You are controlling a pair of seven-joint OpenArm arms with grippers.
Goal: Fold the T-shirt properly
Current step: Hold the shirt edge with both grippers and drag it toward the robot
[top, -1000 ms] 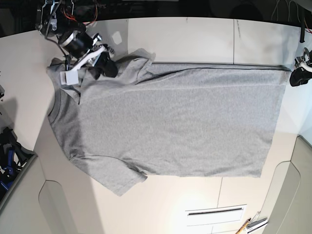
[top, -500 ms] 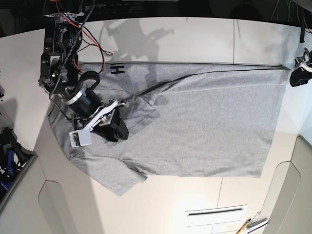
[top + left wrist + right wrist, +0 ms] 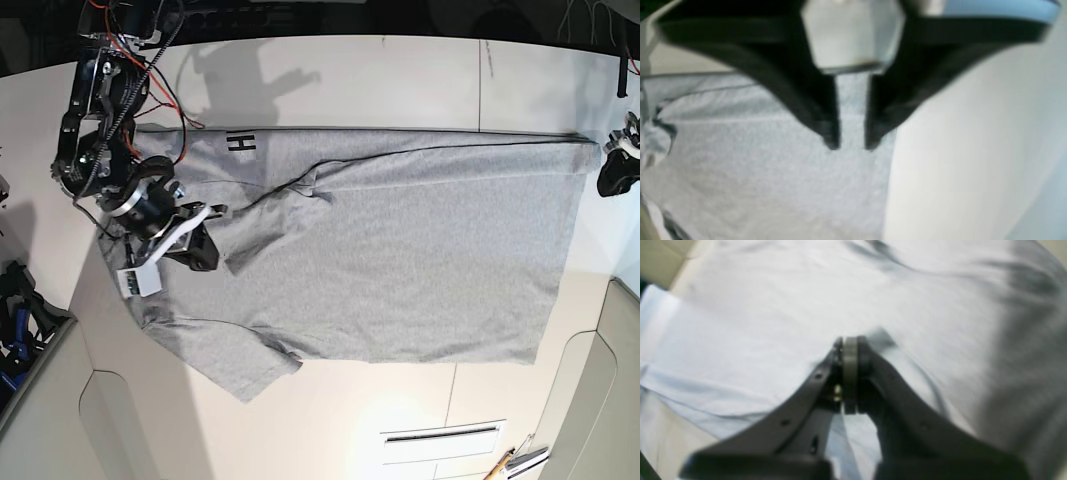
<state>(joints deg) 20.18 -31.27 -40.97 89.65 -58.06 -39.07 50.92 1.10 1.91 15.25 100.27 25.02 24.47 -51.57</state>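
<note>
The grey T-shirt (image 3: 400, 250) lies flat on the white table (image 3: 400, 80), neck to the left and hem to the right. Its far shoulder edge is turned over, showing black lettering (image 3: 240, 142). My right gripper (image 3: 205, 252) hangs over the chest near the collar. In the right wrist view the right gripper (image 3: 850, 341) has its pads pressed together above the T-shirt (image 3: 806, 300), beside a small ridge of cloth. My left gripper (image 3: 610, 180) is at the far hem corner. The left wrist view is blurred: the left gripper (image 3: 851, 146) is drawn nearly together, and the T-shirt (image 3: 756, 166) is seen below through the narrow gap.
Dark equipment with blue parts (image 3: 20, 310) sits at the left table edge. A slotted panel (image 3: 440, 435) and small tools (image 3: 515, 460) lie near the front right. The right arm's wiring (image 3: 110, 90) hangs over the far left corner.
My right gripper came from the far shoulder toward the front, turning the shirt's far edge over so the lettering shows. It then shifted left, already shut. My left jaws narrowed at the hem corner.
</note>
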